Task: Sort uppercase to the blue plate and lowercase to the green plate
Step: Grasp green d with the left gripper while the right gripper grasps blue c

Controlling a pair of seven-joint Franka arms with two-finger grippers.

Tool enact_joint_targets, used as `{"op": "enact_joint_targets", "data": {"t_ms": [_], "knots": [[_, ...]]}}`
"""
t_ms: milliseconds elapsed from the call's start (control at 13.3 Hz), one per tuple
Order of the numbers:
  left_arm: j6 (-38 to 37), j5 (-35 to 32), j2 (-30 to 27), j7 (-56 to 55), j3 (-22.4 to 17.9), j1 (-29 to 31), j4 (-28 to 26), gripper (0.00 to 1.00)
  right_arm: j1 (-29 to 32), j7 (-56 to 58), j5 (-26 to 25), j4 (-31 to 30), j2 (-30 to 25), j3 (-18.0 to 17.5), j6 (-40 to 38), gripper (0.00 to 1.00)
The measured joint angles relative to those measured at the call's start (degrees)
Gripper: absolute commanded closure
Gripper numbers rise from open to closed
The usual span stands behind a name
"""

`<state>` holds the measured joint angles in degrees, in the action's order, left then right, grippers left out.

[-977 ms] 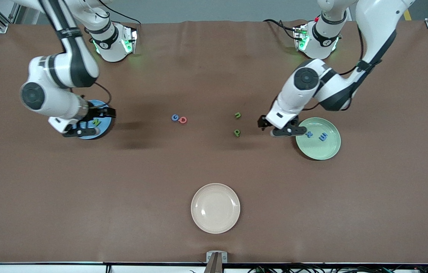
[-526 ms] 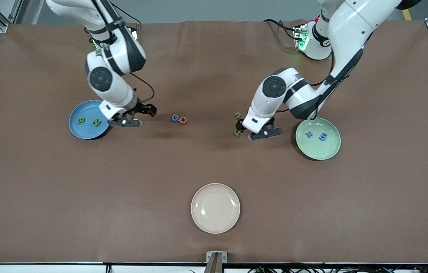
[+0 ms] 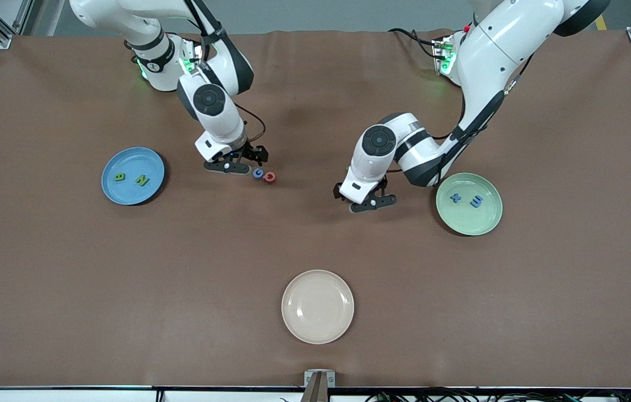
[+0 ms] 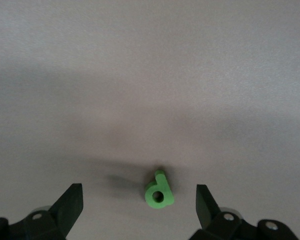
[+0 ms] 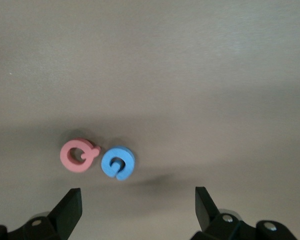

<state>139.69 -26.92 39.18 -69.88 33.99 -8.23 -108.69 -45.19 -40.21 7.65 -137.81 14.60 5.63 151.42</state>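
The blue plate [image 3: 125,192] at the right arm's end holds two uppercase letters, a green B [image 3: 119,177] and a green N [image 3: 142,180]. The green plate [image 3: 469,220] at the left arm's end holds two lowercase letters, a blue x [image 3: 455,197] and a blue m [image 3: 477,201]. A blue G [image 3: 258,173] [image 5: 118,162] and a pink Q [image 3: 270,177] [image 5: 78,155] touch each other mid-table. My right gripper [image 3: 233,165] [image 5: 138,207] hangs open beside them. My left gripper [image 3: 364,202] [image 4: 139,205] is open over a green p [image 4: 159,192], which lies between its fingers.
A cream plate [image 3: 318,329] sits nearer the front camera, mid-table. Brown table surface lies between the three plates.
Both arms swung from their plates toward the table's middle. The right gripper went from over the blue plate to the G and Q; the left went from the green plate to over the p.
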Motion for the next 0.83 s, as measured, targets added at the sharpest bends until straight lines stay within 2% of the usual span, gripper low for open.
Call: {"op": "enact_joint_targets", "data": {"t_ms": [150, 451, 827], "knots": [[0.0, 0.0, 0.8, -0.1, -1.7, -2.1, 1.3, 0.05, -0.3, -0.2, 0.0, 0.0, 3.0, 0.0, 3.2, 0.0], [0.0, 0.0, 1.4, -0.5, -3.0, -3.9, 2.1, 0.25, -1.6, -1.7, 0.0, 0.1, 4.1, 0.0, 4.0, 0.0], [0.0, 0.0, 2.1, -0.5, -3.0, -4.3, 2.1, 0.34, -1.9, -1.9, 0.0, 0.1, 6.2, 0.1, 7.8, 0.0]]}}
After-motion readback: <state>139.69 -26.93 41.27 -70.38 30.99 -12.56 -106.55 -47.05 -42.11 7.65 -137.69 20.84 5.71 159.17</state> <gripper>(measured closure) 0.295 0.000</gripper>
